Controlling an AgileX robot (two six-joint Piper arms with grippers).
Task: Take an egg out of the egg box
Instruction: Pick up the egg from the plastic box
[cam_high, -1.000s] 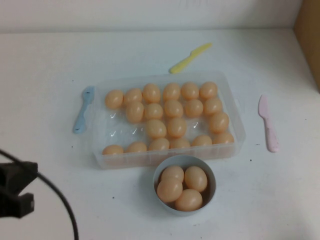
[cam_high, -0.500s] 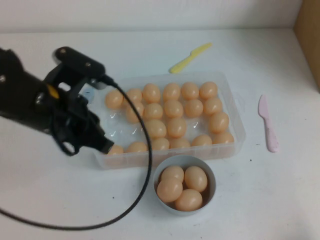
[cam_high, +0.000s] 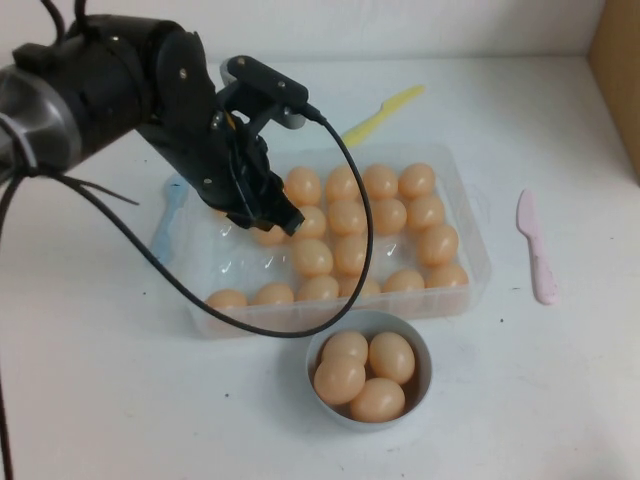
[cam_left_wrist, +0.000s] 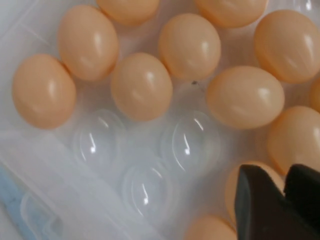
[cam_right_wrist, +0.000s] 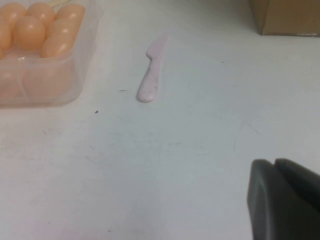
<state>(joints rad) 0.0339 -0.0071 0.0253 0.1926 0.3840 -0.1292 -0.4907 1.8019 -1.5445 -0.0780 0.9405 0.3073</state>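
Nearest the robot, a grey-blue bowl (cam_high: 424, 382) holding four eggs sits just in front of the egg box (cam_high: 476, 268). The left gripper (cam_high: 268, 208), fingers slightly open, hangs over the box's left part near an egg (cam_high: 311, 257). The right gripper (cam_right_wrist: 280, 167), pressed together, hovers above bare table, a pink knife (cam_right_wrist: 152, 75) beyond it.

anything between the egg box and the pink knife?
Nothing: bare table between the egg box and pink knife, clearest in the right wrist view. Left tool is over the box; right tool is off to the side.
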